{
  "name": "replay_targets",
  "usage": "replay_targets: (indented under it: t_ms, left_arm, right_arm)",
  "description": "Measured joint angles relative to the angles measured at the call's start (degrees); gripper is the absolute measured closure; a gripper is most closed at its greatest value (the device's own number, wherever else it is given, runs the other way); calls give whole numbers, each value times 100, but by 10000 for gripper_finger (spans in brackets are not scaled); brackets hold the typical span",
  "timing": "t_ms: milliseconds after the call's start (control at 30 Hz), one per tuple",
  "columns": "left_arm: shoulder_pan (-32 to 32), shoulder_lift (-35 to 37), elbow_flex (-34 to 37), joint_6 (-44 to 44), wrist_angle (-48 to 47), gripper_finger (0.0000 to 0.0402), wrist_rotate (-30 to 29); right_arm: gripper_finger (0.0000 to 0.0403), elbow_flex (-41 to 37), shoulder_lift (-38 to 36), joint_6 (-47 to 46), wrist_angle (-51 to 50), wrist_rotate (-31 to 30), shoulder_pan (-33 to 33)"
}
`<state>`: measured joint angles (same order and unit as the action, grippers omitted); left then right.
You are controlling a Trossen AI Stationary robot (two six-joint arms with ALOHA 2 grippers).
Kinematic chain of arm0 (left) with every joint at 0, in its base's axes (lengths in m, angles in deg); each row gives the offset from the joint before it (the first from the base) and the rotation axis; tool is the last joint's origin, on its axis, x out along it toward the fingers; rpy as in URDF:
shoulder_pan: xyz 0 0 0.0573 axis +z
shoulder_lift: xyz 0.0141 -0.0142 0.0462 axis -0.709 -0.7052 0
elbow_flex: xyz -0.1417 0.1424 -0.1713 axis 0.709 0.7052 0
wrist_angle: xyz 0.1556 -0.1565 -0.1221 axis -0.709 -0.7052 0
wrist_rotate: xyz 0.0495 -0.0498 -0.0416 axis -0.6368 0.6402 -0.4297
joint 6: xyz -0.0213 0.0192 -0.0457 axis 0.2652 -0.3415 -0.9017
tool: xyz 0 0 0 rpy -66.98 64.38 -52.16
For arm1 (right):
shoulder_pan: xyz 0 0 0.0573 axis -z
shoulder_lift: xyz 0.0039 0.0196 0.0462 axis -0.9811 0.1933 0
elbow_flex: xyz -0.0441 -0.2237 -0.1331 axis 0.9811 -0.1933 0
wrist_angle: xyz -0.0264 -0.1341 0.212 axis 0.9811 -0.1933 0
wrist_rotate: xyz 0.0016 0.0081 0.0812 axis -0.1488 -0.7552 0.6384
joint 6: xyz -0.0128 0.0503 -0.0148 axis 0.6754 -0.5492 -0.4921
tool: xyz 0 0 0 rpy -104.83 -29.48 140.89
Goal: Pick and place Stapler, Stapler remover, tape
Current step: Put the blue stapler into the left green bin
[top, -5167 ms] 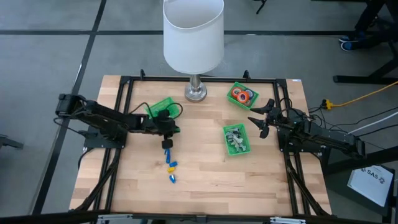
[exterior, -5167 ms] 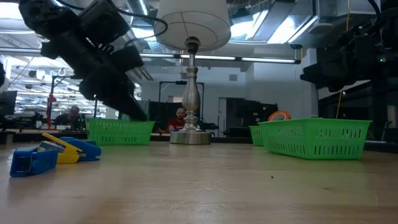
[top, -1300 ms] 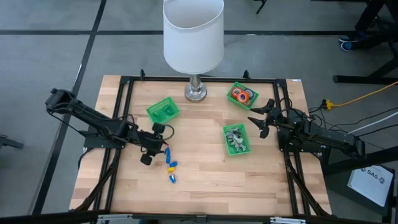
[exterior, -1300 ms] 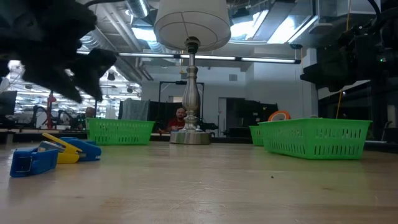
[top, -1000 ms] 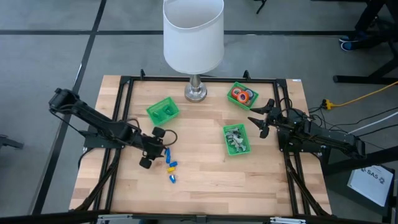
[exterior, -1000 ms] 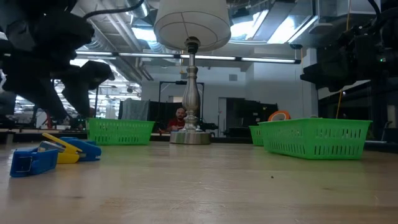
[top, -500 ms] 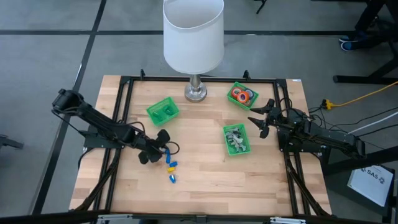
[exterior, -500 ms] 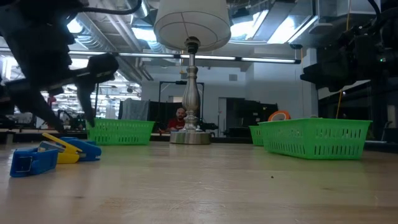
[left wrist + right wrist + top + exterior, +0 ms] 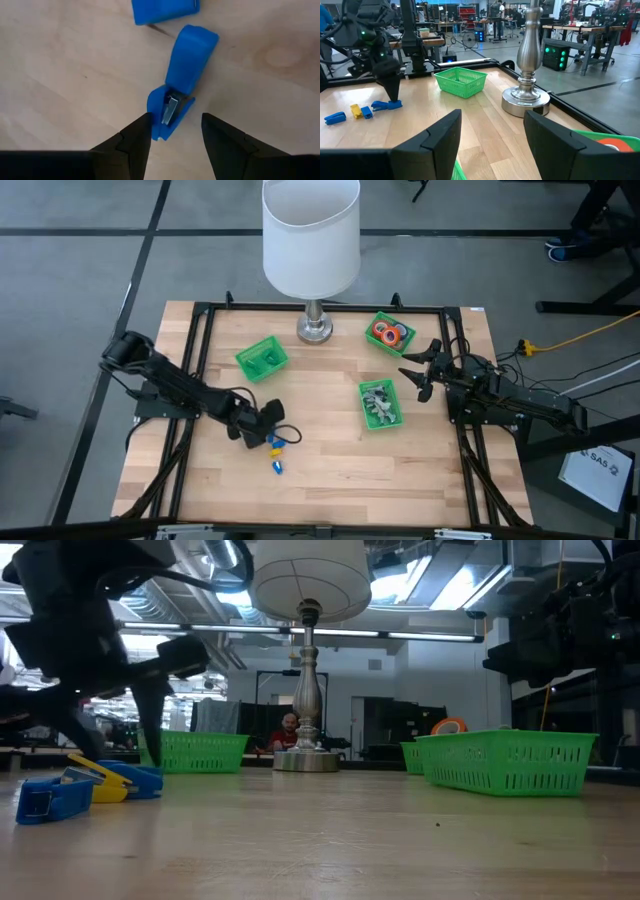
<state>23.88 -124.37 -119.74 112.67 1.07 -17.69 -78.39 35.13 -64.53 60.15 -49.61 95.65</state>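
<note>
Wooden tabletop (image 9: 320, 470) inside a black frame carried a white-shaded lamp (image 9: 311, 240) at the far edge and three green bins. The left arm stretched low from the table's left edge toward the middle, its wrist bent down so the left gripper (image 9: 270, 430) pointed at the wood, fingers spread partway and holding nothing. They straddled one end of a blue stapler (image 9: 182, 80); whether they touched it could not be told. The right arm lay folded along the right edge, its right gripper (image 9: 420, 372) parted wide and empty, just beside the bin of stapler removers (image 9: 379, 404).

Only the left wrist view showed the metal inside the stapler's open end and a second blue piece (image 9: 165, 10), cut off at the frame's edge. From above, the gripper hid that stapler; a yellow piece (image 9: 275, 449) and another blue one (image 9: 276, 468) lay clear of it. The high view showed the tape (image 9: 388, 334) rolls, red and orange, in the far right bin (image 9: 404, 326). The low view gave just an orange sliver above that bin's rim. The near-lamp bin (image 9: 261, 358) held something green, hard to make out.
</note>
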Motion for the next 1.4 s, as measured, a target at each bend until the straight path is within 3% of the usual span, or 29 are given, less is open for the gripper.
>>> replay_targets:
  t_ms: [233,500,700,1033,1200,1400]
  left_arm:
    - [24,-251,-269,623,-60,233,164]
    - [264,-451,-316,358,-93,233,788]
    - [535,-465,-310,-371,-179,245,1232]
    - [761,-475,-304,-1688,-437,340,1777]
    - [947,-376,-290,-2193,-647,340,2171]
    - [1296,-73,-191,-2536,-686,340,2000]
  right_arm:
    - [182,0,-2,-2,-1,2,0]
    - [182,0,-2,0,0,2,0]
    - [183,-1,-1,0,-2,2,2]
    - [183,0,-2,-2,-2,2,2]
    - [183,-1,-1,-1,-1,1,2]
    - [183,0,0,-1,-2,2,1]
